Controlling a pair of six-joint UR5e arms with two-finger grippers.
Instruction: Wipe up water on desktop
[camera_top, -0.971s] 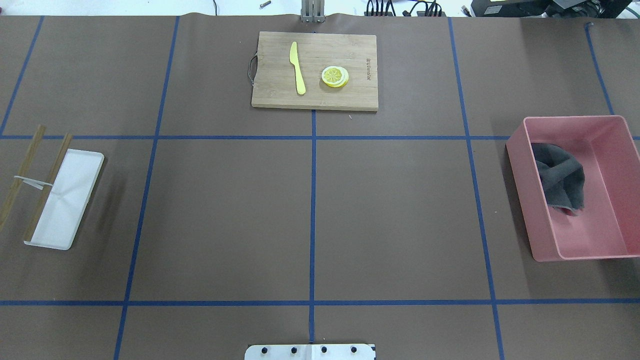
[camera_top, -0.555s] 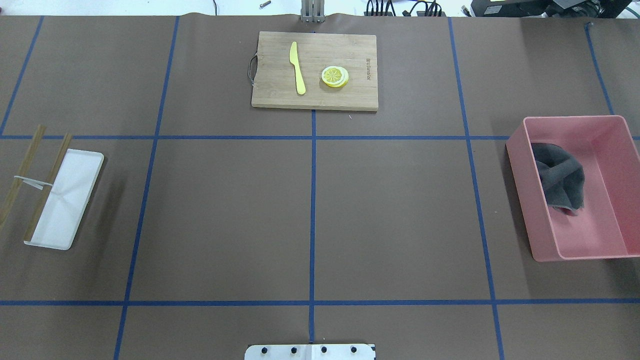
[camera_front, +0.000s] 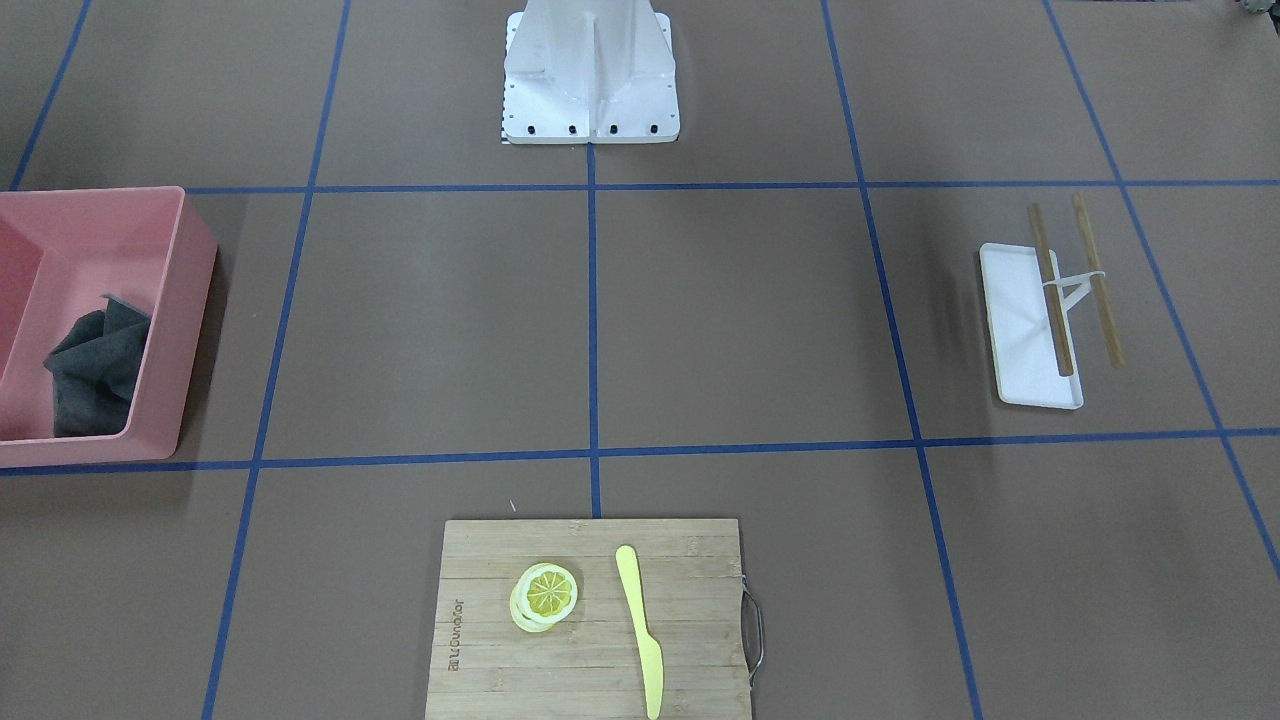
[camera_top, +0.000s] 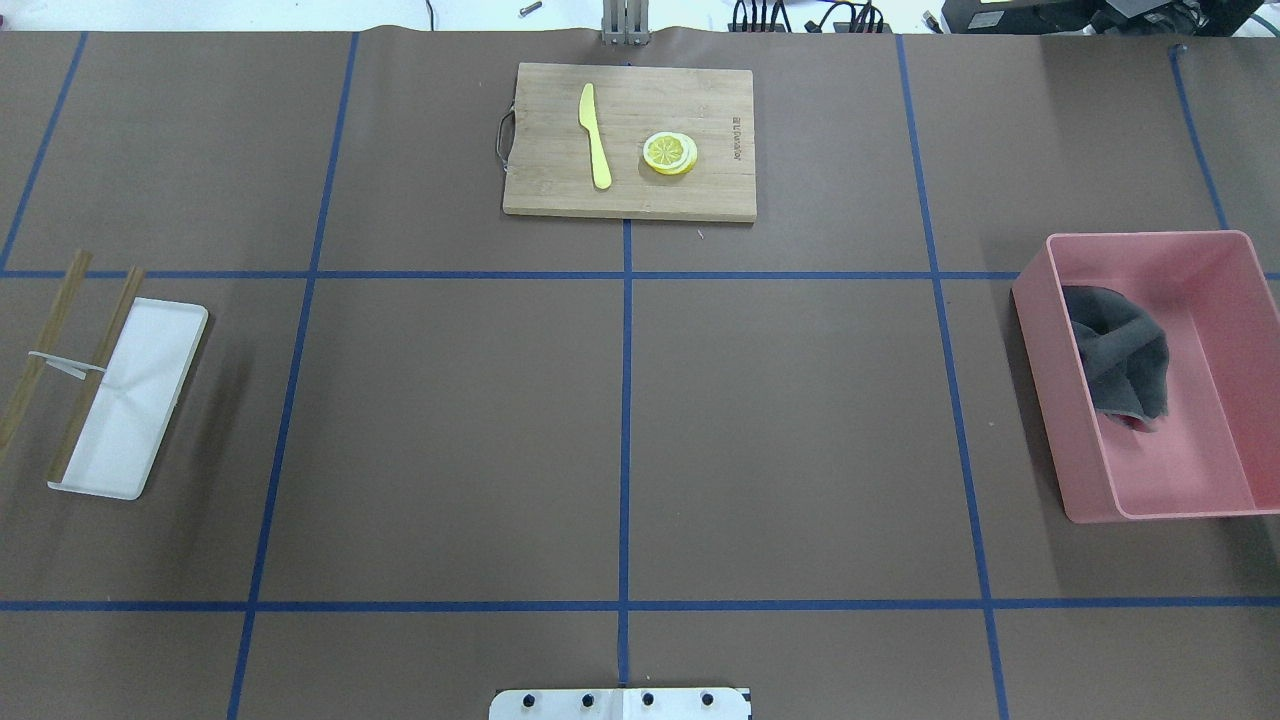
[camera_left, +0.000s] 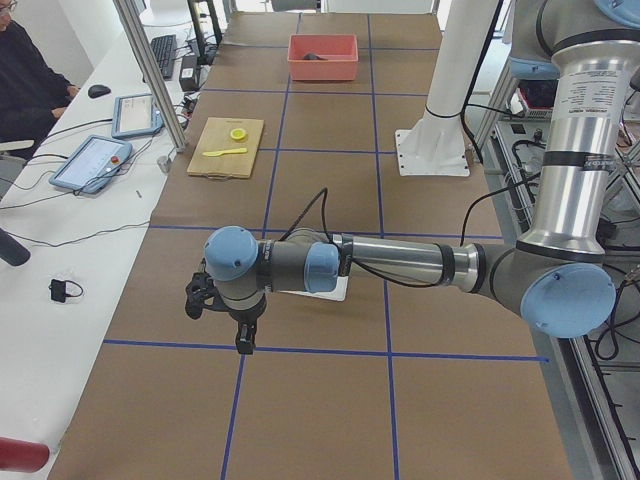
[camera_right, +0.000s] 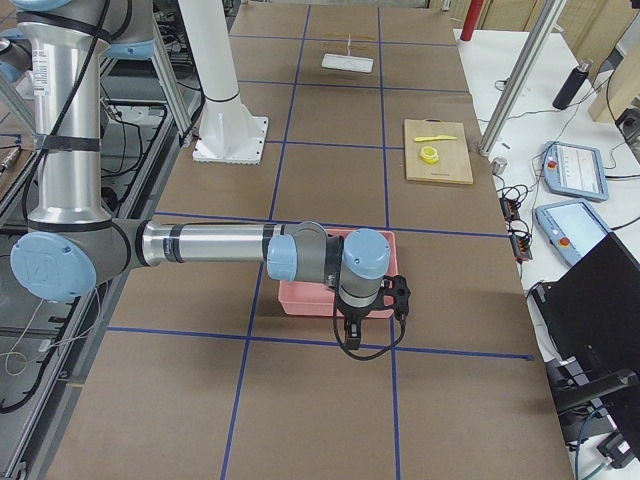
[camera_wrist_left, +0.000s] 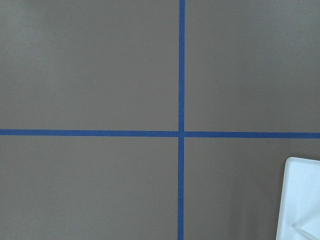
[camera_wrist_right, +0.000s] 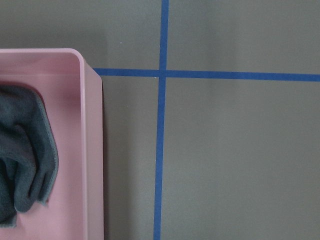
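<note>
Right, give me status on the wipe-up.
Left gripper hangs near white tray, right gripper by pink bin; open or shut unclear. Desktop shows no visible water. Grey cloth lies in bin, not yet picked.

The desktop (camera_top: 450, 430) is a flat matte brown, ruled into big rectangles by thin blue tape lines (camera_top: 625, 400). At the far middle a board (camera_top: 550, 180) of pale, grained bamboo carries a yellow knife (camera_top: 595, 135) and a yellow lemon slice (camera_top: 669, 152) with a paler rim. On the right a pink bin (camera_top: 1070, 470) holds a dark grey cloth (camera_top: 1120, 355), on the left are a white tray (camera_top: 140, 400) and two brown sticks (camera_top: 110, 335), and the left arm (camera_left: 400, 262) and right arm (camera_right: 200, 243) are silver with pale blue joint caps.
</note>
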